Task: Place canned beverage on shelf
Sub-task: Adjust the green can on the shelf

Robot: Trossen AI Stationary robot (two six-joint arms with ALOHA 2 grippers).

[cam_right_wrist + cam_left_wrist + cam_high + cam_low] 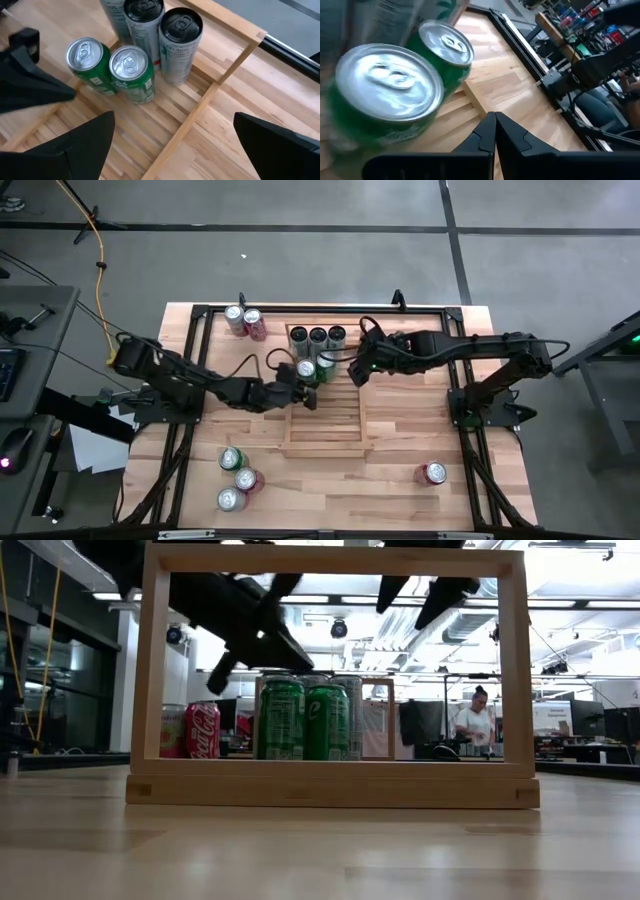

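Observation:
The light-wood shelf (325, 415) lies flat mid-table. At its far end stand three tall dark-topped cans (318, 337), and in front of them two green cans (306, 369) (325, 364), all upright on the slats. My left gripper (306, 394) is shut and hovers over the shelf, just on the near side of the green cans. The left wrist view shows its shut fingers (495, 125) beside the nearer green can (390, 95), a gap between them. My right gripper (175, 150) is open above the shelf's right rail (200, 107), with nothing between its fingers.
Two cans (245, 321) stand at the table's far left, outside the shelf. Three more (237, 478) are at the near left, and a red one (432, 473) at the near right. Black frame rails (185, 380) run along both table sides. A person stands in the room beyond (478, 720).

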